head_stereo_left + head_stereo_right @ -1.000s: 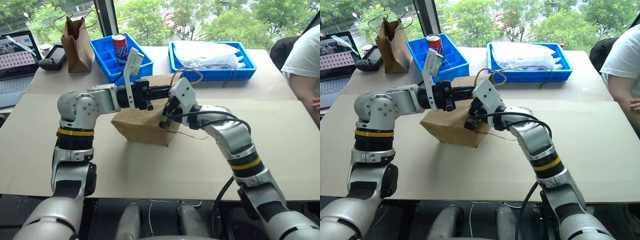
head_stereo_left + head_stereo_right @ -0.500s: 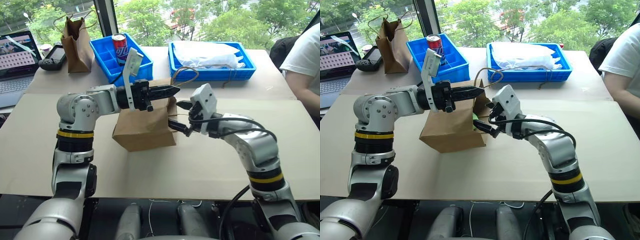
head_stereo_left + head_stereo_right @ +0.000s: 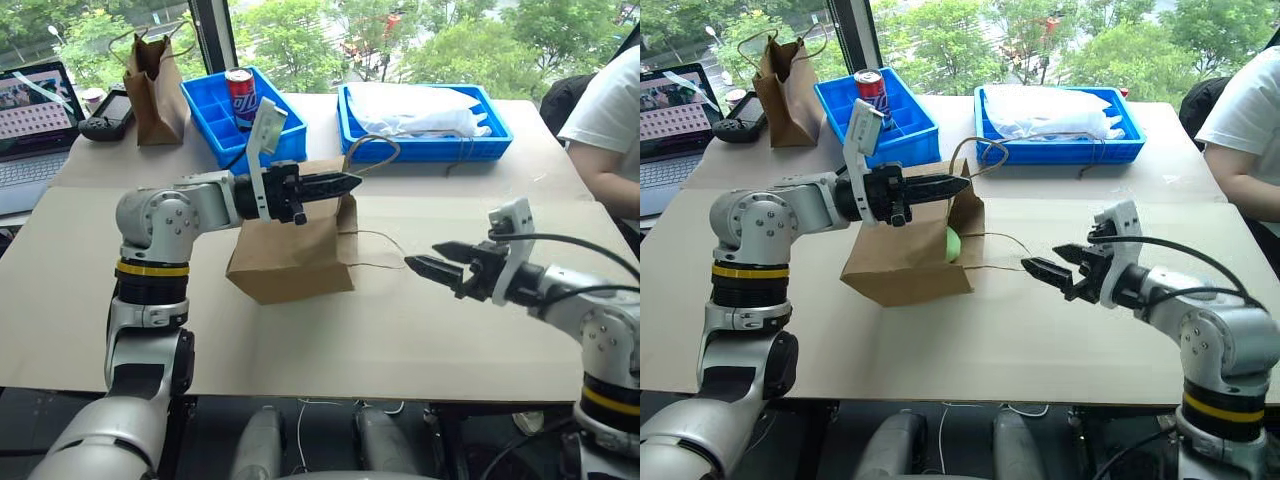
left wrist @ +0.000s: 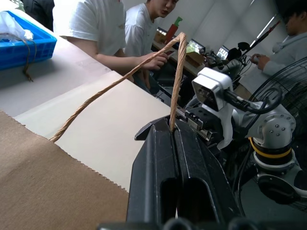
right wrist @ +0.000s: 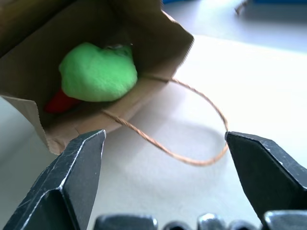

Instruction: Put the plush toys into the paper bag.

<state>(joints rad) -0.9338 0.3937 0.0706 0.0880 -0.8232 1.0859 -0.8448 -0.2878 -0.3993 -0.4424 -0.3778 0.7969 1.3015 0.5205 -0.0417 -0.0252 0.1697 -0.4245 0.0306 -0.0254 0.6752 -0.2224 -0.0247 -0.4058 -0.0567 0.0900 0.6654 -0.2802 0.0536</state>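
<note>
The light-brown paper bag [image 3: 290, 255] lies on its side in the middle of the table, mouth facing right. My left gripper [image 3: 352, 180] is shut on its upper twine handle [image 4: 178, 72] and holds the mouth up. Inside the mouth sits the round green plush toy [image 5: 98, 72], also visible as a green patch [image 3: 953, 243]. The red plush toy [image 5: 60, 101] peeks out beneath it. My right gripper [image 3: 422, 254] hovers to the right of the bag, apart from it, open and empty, pointing at the mouth.
The bag's lower handle loop [image 3: 380, 250] trails on the table toward my right gripper. At the back stand a darker paper bag [image 3: 150, 85], a blue bin [image 3: 205, 115] with a can [image 3: 238, 95], and a blue tray [image 3: 495, 140]. A laptop [image 3: 35, 110] is far left, a person [image 3: 610, 120] at the right edge.
My right gripper has drawn back out of the bag's mouth to the right and opened, leaving the green toy inside. The left gripper has kept its hold on the handle.
</note>
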